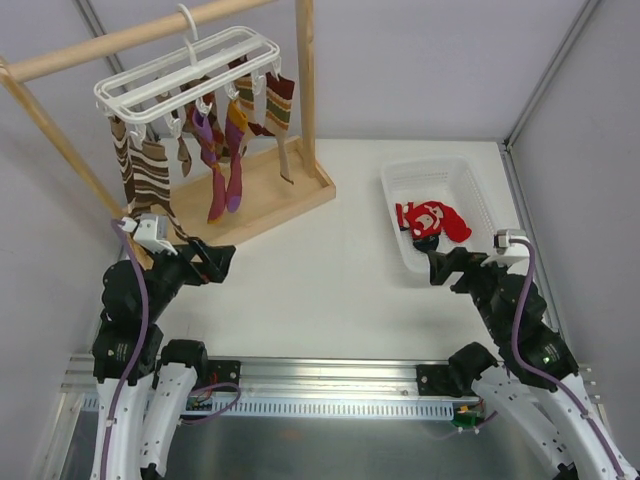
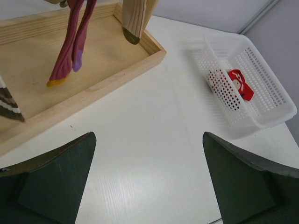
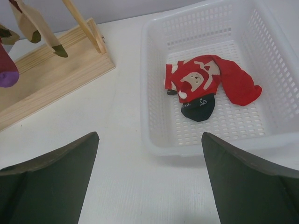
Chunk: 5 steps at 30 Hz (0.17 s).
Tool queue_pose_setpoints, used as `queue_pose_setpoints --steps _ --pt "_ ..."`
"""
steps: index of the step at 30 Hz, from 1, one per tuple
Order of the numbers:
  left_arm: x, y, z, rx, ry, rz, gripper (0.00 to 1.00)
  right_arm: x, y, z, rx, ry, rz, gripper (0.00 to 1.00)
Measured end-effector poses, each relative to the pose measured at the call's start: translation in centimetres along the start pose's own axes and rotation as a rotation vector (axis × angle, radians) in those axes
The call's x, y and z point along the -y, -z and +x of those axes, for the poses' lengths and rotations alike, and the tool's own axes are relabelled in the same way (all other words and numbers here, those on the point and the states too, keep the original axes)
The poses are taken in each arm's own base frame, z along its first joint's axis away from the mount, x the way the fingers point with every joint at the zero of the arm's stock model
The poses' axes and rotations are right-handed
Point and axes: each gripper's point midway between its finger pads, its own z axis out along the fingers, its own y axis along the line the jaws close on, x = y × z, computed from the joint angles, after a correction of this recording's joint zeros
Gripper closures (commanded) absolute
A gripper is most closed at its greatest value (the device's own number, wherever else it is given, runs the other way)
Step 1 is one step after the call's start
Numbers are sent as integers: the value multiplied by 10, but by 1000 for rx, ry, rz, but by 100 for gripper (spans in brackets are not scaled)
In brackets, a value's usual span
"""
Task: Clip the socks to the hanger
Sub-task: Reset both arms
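1. White tabletop (image 1: pixel 330 290): your left gripper (image 1: pixel 222 262) and right gripper (image 1: pixel 440 270) hover spread wide, empty.
2. White plastic railed hanger (image 1: pixel 190 70) hangs from a wooden pole (image 1: pixel 120 40), its patterned socks (image 1: pixel 225 165) dangling lengthwise, toes down.
3. Red white-marked sock (image 1: pixel 432 218) lies crumpled in white plastic basket (image 1: pixel 470 180).

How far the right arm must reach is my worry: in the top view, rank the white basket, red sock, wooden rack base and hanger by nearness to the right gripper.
From the right gripper:
1. White basket, near edge beside it.
2. Red sock, inside the basket.
3. Wooden rack base, leftward across the table.
4. Hanger, far left, on the rod.
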Motion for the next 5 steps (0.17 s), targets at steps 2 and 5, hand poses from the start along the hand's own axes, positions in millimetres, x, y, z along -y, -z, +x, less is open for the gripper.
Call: queue_pose_setpoints --steps 2,5 --pt "-1 1 -1 8 -1 -4 1 2 0 2 -5 0 11 3" --pt "-2 1 -1 13 -2 -12 1 7 2 4 5 -5 24 3"
